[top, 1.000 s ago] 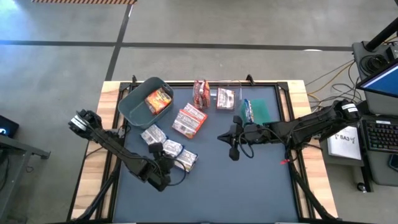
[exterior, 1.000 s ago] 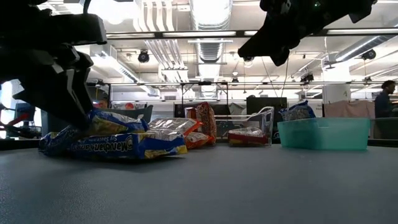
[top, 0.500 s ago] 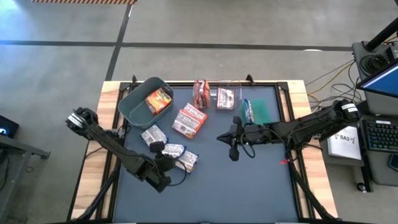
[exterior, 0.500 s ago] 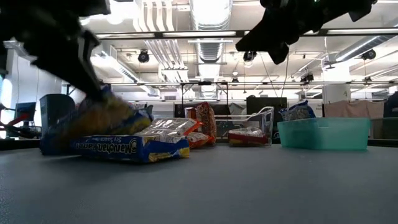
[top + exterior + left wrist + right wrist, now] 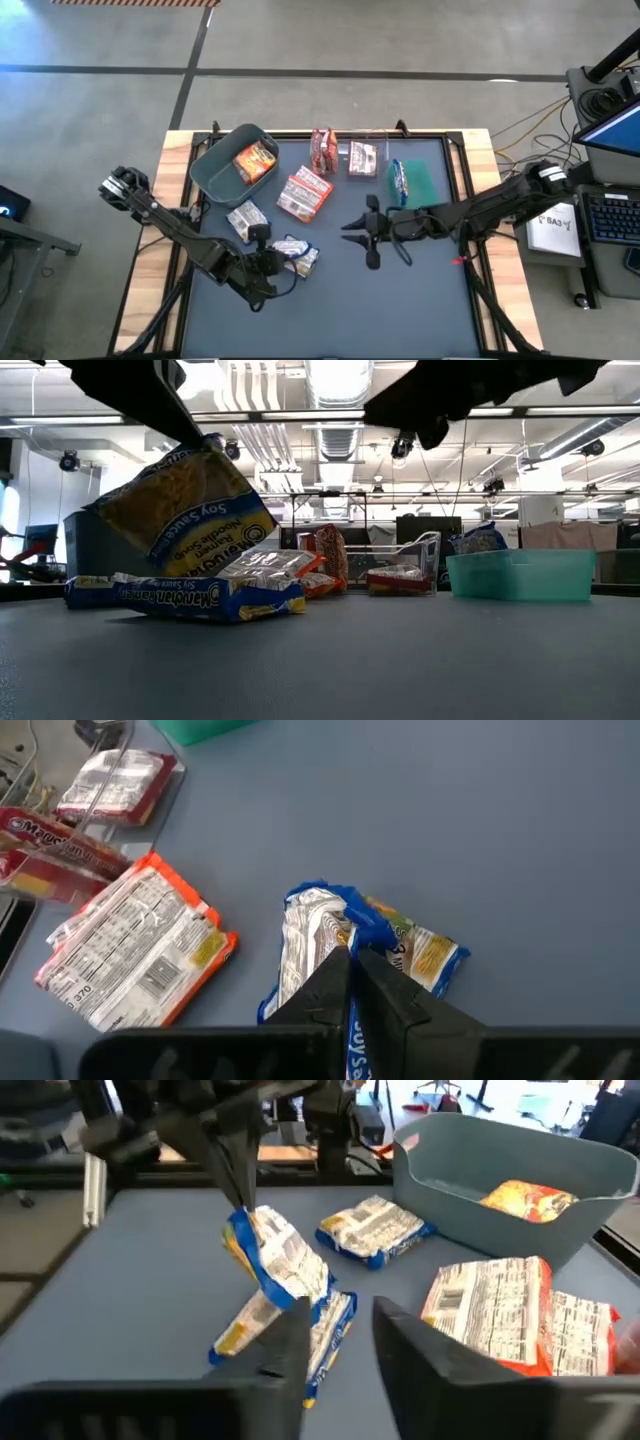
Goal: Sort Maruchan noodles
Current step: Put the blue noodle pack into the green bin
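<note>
My left gripper [image 5: 268,254] is shut on a blue-and-white Maruchan noodle packet [image 5: 185,505] near the table's near left. A second blue packet [image 5: 190,597] lies flat under it, and a third [image 5: 245,217] lies beside them. My right gripper [image 5: 340,1340] hovers open over the table's middle and touches nothing. Orange packets [image 5: 305,193] lie farther back. One orange packet [image 5: 255,160] lies in the grey bin [image 5: 215,175]. My left gripper pinches the packet's crimped blue end seam [image 5: 345,918] between its two shut fingers. The fingers [image 5: 235,1175] slant down from the table's near left. The packet hangs tilted below them, clear of the table, its lower end just over the packet that lies flat.
Maroon packets [image 5: 322,150] stand at the far middle beside a clear bin [image 5: 362,158] that holds one. A green bin [image 5: 422,180] at the far right holds a blue packet [image 5: 398,178]. The near third of the mat [image 5: 380,310] is bare.
My left gripper has risen with one blue packet. The packet lay flat on the pile a second ago and now hangs tipped up by its end, lifted off the others. My right gripper has drifted a little toward the table's left edge.
</note>
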Tool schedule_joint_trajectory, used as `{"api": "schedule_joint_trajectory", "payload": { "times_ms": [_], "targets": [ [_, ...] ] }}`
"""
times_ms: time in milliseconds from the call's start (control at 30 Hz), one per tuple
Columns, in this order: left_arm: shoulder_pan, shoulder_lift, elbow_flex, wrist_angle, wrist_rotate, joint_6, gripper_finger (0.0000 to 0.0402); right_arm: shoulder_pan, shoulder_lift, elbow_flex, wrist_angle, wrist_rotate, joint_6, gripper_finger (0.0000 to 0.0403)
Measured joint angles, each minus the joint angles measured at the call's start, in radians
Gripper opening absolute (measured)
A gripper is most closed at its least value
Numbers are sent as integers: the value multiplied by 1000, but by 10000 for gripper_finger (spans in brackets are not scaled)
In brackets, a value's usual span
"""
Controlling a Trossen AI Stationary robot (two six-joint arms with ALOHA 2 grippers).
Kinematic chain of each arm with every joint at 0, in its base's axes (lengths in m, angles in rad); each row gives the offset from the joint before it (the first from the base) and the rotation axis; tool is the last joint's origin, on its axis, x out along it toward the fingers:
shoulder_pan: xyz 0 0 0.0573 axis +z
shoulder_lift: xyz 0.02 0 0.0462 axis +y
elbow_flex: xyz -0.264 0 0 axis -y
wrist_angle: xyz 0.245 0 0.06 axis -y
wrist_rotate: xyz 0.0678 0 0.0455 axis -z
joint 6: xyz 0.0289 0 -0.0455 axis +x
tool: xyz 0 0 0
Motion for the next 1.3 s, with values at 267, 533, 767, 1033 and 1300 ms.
{"api": "schedule_joint_trajectory", "payload": {
  "times_ms": [267,533,767,1033,1300],
  "targets": [
    [17,0,-2,10,-4,0,0,2,235,38,250,-37,-135,221],
    [21,1,-6,10,-4,0,0,-1,501,271,153,-49,-273,250],
    [20,1,-32,10,101,-4,0,1,584,459,-216,-52,-324,238],
    [-16,2,-67,14,323,-57,0,0,544,506,-393,-104,-81,231],
    [-52,2,-213,196,330,-133,0,30,499,485,-442,-260,444,229]
  ]
}}
